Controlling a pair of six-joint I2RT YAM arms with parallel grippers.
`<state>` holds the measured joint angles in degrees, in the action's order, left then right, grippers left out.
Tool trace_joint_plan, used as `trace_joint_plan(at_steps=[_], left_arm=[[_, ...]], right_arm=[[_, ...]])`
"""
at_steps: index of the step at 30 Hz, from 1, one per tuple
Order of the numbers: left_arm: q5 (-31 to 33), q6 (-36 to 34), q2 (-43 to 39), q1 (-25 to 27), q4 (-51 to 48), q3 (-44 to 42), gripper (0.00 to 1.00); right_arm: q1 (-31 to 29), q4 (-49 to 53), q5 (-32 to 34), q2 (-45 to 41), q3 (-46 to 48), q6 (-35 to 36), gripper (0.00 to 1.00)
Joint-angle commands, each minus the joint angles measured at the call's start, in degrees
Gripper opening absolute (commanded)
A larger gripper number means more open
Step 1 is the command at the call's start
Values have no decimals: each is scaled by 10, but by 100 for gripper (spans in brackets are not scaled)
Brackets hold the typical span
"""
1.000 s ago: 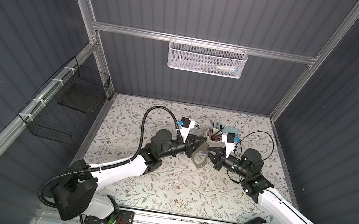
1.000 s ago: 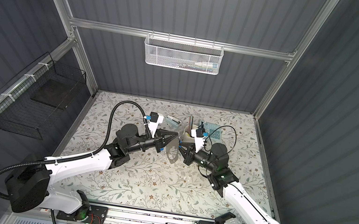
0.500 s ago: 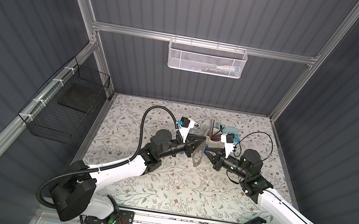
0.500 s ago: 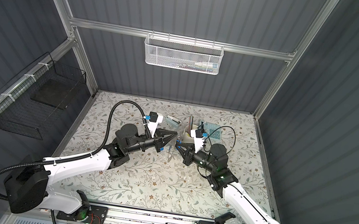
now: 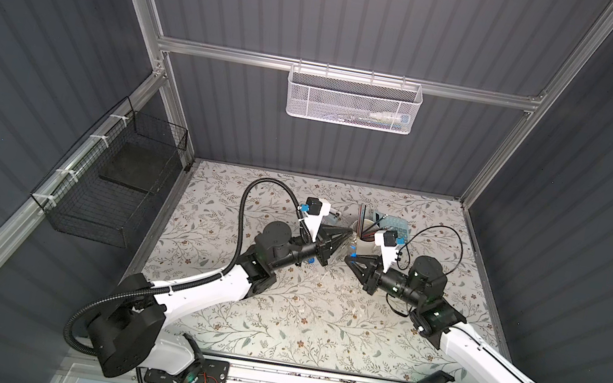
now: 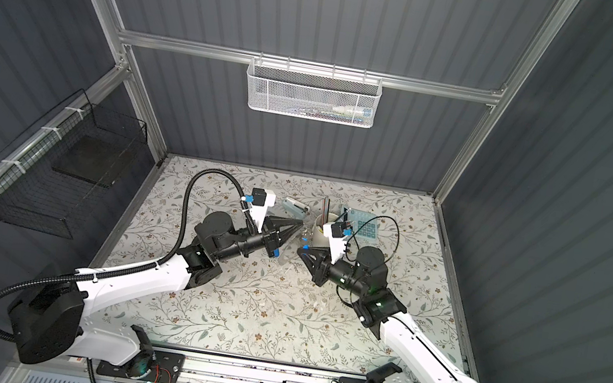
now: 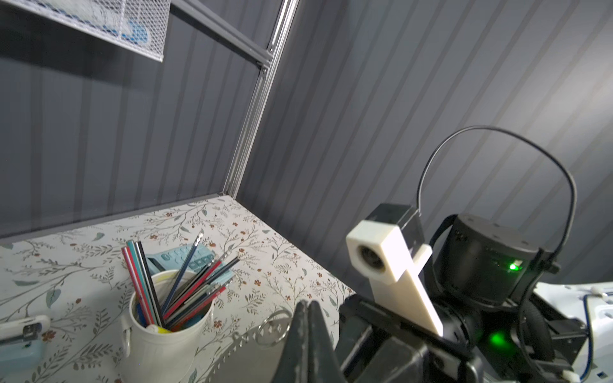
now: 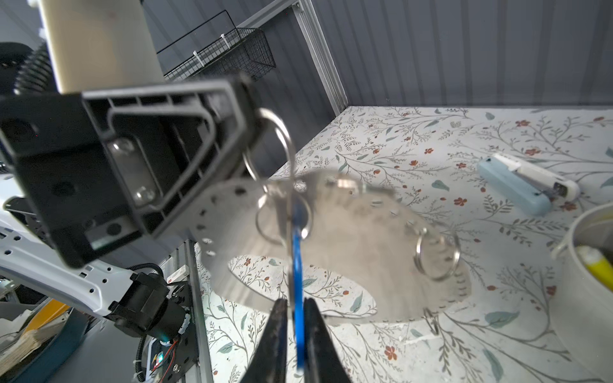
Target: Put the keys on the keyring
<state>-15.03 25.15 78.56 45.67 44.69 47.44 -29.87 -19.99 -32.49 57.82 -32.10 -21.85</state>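
Note:
My left gripper (image 5: 348,233) (image 6: 301,223) is shut at the rim of the grey keyring (image 8: 225,205) and holds it up above the table. In the left wrist view the keyring (image 7: 252,361) and a small wire ring (image 7: 272,331) lie beside the shut gripper (image 7: 308,308). The keyring looks blurred in the right wrist view. A key with a blue tag (image 8: 297,265) hangs from a small ring on the keyring. My right gripper (image 8: 294,303) (image 5: 348,256) has its jaws close on both sides of that tag. The two grippers face each other tip to tip.
A white cup (image 7: 159,335) (image 5: 367,232) full of pencils stands just behind the grippers. A pale blue stapler (image 8: 524,185) (image 6: 296,207) and a calculator (image 6: 364,225) lie near it. A black wire basket (image 5: 117,178) hangs on the left wall, a white mesh basket (image 5: 354,99) on the back wall.
A second ago the keyring showed as a broad grey shape between the gripper tips in the top views. Now it shows only faintly there. Both arms have hardly moved.

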Motion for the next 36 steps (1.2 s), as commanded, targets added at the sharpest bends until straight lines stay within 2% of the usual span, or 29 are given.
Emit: trace_joint_plan(at_steps=[1, 4, 7, 14, 19, 25, 36], left_arm=[[10, 3, -13, -2, 41, 6, 0], [11, 8, -16, -2, 37, -1, 0], [8, 10, -22, -3, 33, -6, 0], [-2, 8, -32, -3, 19, -12, 0], [-6, 10, -36, -3, 20, -17, 0], [-14, 13, -31, -2, 23, -13, 0], [-34, 24, -23, -3, 30, -7, 0]], right_arm=[[-3, 24, 10, -18, 6, 12, 19], [-3, 34, 16, -25, 3, 17, 20], [2, 39, 31, -36, 8, 10, 26], [55, 66, 66, -89, 4, -8, 48], [100, 34, 43, -101, -13, -36, 59], [102, 20, -75, -33, -77, -49, 55], [102, -56, -129, -2, -77, -88, 56]])
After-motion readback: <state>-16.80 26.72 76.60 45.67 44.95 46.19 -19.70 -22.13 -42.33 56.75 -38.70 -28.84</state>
